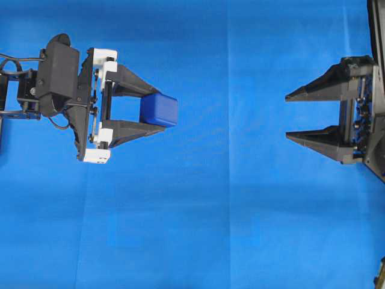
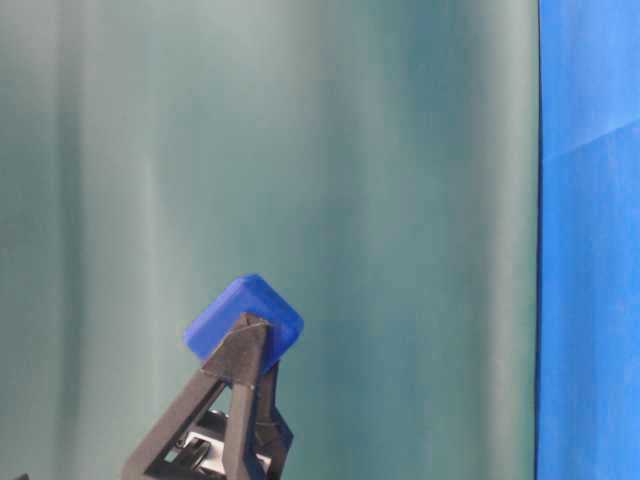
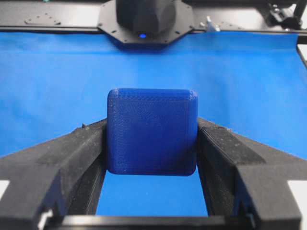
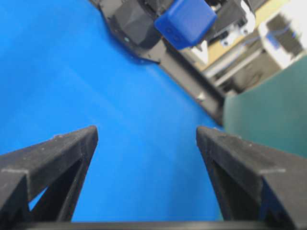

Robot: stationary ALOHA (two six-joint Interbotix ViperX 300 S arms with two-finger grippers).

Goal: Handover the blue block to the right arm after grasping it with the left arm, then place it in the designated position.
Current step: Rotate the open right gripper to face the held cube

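A small dark-blue cube, the blue block (image 1: 159, 109), is seen from overhead clamped at the tips of the left gripper (image 1: 157, 111), which is closed on two opposite faces of it. The block is held in the air over the left half of the blue cloth (image 1: 198, 229), well apart from every edge of it. As a cube with rounded edges, no long axis can be made out; one flat face is turned toward the right gripper (image 1: 287, 116), and in the table-level view the block (image 2: 243, 317) appears tilted onto a corner, like a diamond. The right gripper is shown near the right edge of the cloth with its two pointed fingers (image 1: 316, 137) spread wide and nothing between them, aimed at the block across a clear gap. In the left wrist view the block (image 3: 152, 131) is pressed between both fingers (image 3: 72, 153), its lower rear part hidden behind them. The right arm is cut off by the overhead frame edge. In the right wrist view the block (image 4: 186, 21) is blurred and partly cropped at the top.
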